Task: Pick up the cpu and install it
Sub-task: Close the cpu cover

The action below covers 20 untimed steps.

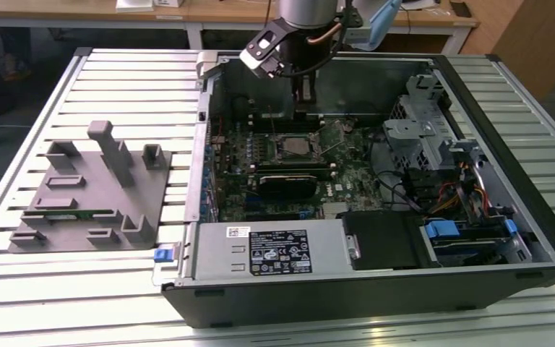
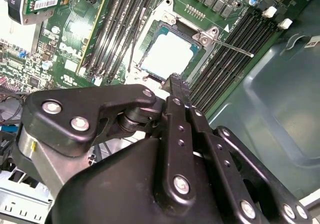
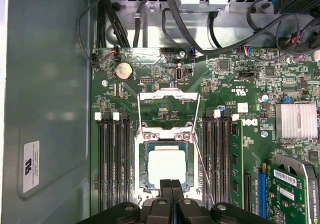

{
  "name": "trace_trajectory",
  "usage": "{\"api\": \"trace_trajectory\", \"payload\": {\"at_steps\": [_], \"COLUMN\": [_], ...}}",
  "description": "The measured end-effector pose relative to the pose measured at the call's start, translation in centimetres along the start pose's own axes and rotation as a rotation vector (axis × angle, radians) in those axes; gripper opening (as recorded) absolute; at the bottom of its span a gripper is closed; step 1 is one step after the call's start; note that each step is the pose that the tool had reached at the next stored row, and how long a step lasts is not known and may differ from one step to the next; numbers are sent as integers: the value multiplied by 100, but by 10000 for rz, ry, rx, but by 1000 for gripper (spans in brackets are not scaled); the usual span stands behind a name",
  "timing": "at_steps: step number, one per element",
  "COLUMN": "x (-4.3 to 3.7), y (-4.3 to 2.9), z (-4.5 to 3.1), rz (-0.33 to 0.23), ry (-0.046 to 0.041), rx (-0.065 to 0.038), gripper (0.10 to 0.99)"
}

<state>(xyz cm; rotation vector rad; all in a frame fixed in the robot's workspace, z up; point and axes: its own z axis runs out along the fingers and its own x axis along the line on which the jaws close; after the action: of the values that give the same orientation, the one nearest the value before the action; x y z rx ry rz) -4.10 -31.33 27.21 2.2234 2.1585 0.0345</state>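
Pale silver, the cpu (image 3: 167, 166) lay flat and square in its socket (image 3: 143, 169) at the middle of the green motherboard (image 3: 230, 84), between the memory slots (image 3: 112, 159). The metal retaining frame (image 3: 167, 96) stood open, so the chip looked seated but unclamped. The fingers (image 3: 166, 188) were pressed together, gripping nothing, with their tips in the air above the cpu, clear of it
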Motion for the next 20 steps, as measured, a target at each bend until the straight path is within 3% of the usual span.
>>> {"api": "trace_trajectory", "payload": {"at_steps": [20], "x": [-1], "y": [5], "z": [-98], "rz": [0], "ry": [0], "rx": [-1], "gripper": [106]}}
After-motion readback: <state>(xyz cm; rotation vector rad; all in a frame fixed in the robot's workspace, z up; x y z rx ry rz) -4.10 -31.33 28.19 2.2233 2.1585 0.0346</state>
